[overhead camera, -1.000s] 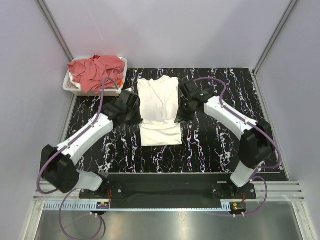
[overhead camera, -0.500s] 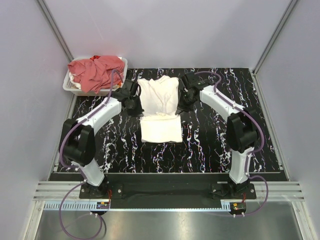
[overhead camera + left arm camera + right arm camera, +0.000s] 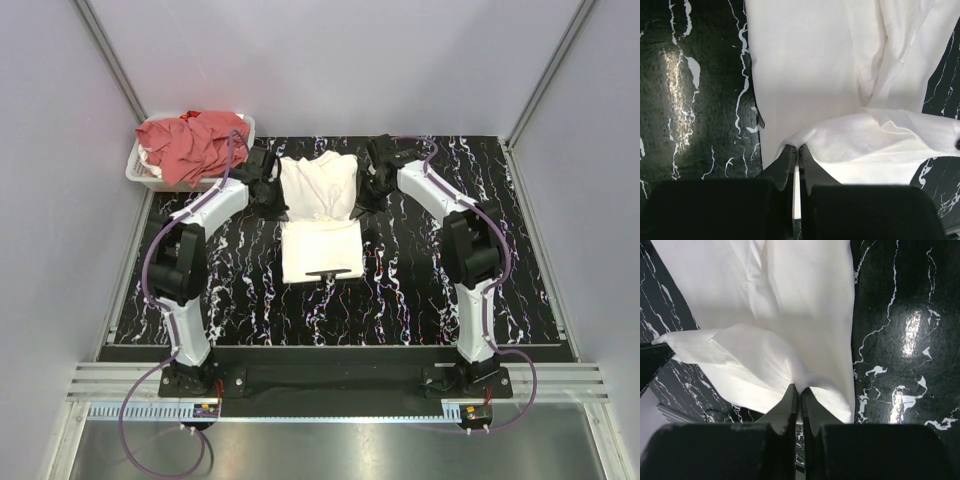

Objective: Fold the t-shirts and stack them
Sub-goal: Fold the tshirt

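Note:
A plain white t-shirt [image 3: 320, 250] lies lengthwise in the middle of the black marbled table [image 3: 430, 300]. My left gripper [image 3: 277, 203] is shut on a pinch of its cloth at the shirt's left side. In the left wrist view that gripper [image 3: 797, 148] lifts a fold of the white t-shirt [image 3: 805, 65] over the flat part. My right gripper [image 3: 362, 203] is shut on the opposite side, and the right wrist view shows it [image 3: 800, 388] pinching the white t-shirt [image 3: 790, 300]. Salmon-red t-shirts [image 3: 195, 145] lie heaped at the far left.
The salmon-red heap fills a white plastic basket [image 3: 140, 175] at the table's far left corner. Grey walls close in the table at the back and on both sides. Both arms reach far forward, with elbows raised over the table's left and right parts.
Both grippers have moved toward the far edge, carrying the pinched cloth with them, so the lifted layer folds farther over the shirt. The arms' elbows have drawn in.

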`<move>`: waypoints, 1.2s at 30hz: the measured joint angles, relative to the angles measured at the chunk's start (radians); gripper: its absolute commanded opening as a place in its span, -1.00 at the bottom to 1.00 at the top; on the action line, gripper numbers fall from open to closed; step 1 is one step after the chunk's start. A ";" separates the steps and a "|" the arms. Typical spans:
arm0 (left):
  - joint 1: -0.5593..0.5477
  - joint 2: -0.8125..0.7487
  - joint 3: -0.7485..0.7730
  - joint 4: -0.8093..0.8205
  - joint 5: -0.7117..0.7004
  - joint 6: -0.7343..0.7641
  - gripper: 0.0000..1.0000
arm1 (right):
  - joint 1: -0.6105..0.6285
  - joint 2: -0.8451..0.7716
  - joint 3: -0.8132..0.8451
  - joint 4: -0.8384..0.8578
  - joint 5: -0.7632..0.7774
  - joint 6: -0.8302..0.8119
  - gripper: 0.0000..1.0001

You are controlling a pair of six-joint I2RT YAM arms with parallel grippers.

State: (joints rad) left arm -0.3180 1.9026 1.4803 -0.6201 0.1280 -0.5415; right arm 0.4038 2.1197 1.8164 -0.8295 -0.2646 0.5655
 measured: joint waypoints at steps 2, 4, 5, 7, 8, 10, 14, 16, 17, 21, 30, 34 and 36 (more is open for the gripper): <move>0.001 0.023 0.011 0.002 0.005 0.008 -1.00 | -0.004 0.023 0.016 0.000 -0.012 -0.005 -1.00; 0.004 0.043 0.017 0.003 0.011 0.011 -1.00 | -0.007 0.042 0.030 -0.001 -0.018 -0.010 -1.00; 0.006 0.053 0.019 0.005 0.013 0.011 -1.00 | -0.009 0.053 0.039 -0.003 -0.022 -0.011 -1.00; 0.011 0.071 0.024 0.003 0.019 0.013 -0.99 | -0.013 0.068 0.048 -0.003 -0.031 -0.013 -1.00; 0.013 0.079 0.030 0.003 0.020 0.014 -0.89 | -0.015 0.076 0.054 -0.004 -0.037 -0.014 -0.96; 0.019 0.099 0.044 0.001 0.026 0.013 -0.75 | -0.020 0.095 0.072 -0.006 -0.045 -0.015 -0.77; 0.055 0.163 0.111 -0.030 0.087 -0.017 -0.57 | -0.039 0.190 0.188 -0.026 -0.093 -0.005 -0.06; 0.095 0.212 0.172 -0.045 0.150 -0.041 -0.48 | -0.056 0.256 0.281 -0.046 -0.116 0.002 0.10; 0.117 0.233 0.201 -0.054 0.174 -0.054 -0.44 | -0.068 0.291 0.341 -0.067 -0.126 0.004 0.12; 0.188 0.259 0.290 -0.101 0.216 -0.069 -0.12 | -0.112 0.366 0.533 -0.152 -0.139 0.003 0.19; 0.090 -0.112 0.046 -0.093 0.188 -0.040 0.23 | -0.127 -0.086 -0.060 -0.045 -0.150 -0.013 0.51; 0.011 -0.296 -0.167 -0.057 0.177 -0.031 0.32 | -0.113 -0.295 -0.399 0.068 -0.178 -0.003 0.54; -0.010 -0.361 -0.276 -0.033 0.170 -0.032 0.32 | -0.101 -0.361 -0.544 0.124 -0.198 0.004 0.51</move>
State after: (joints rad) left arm -0.3283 1.5417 1.2045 -0.6533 0.2981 -0.5735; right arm 0.3027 1.7584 1.2728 -0.7052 -0.4625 0.5694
